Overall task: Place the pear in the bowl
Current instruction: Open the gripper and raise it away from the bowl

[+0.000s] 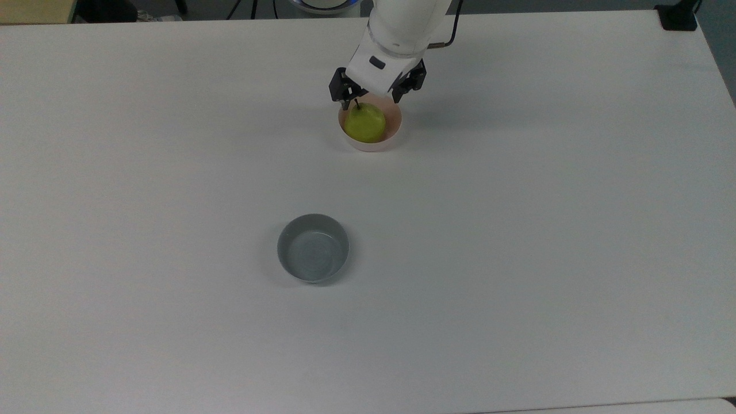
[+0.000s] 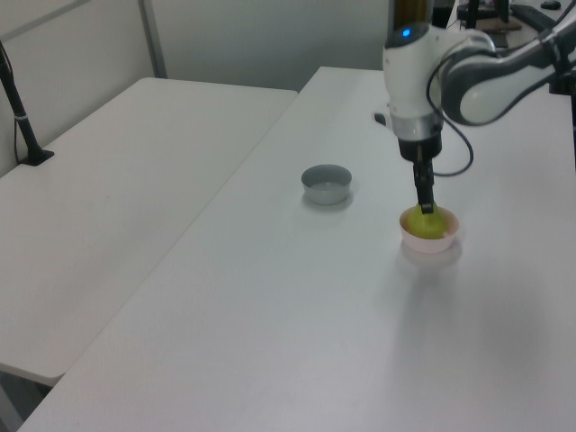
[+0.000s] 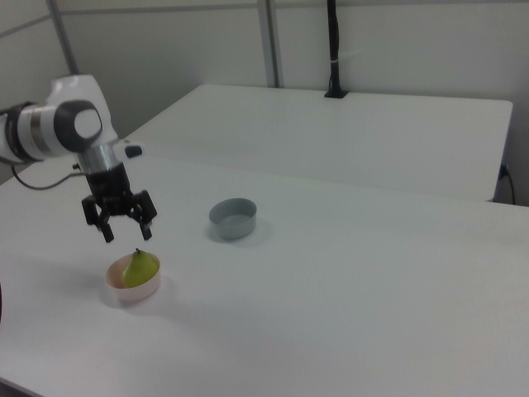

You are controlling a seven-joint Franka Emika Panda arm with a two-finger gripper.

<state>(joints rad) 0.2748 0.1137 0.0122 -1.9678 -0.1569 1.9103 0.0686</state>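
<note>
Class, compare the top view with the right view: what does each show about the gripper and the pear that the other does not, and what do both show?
Top view alone: the small yellow-green pear sits toward the top view's left inside the pale pink plastic bowl, bare pink floor showing on the right.

Right view alone: a clear gap of air separates the open gripper from the pear's stem, and a black post stands on the far table.

Both: the pear rests in the pink bowl, the fingers are spread and empty, and the grey round bowl holds nothing.
</note>
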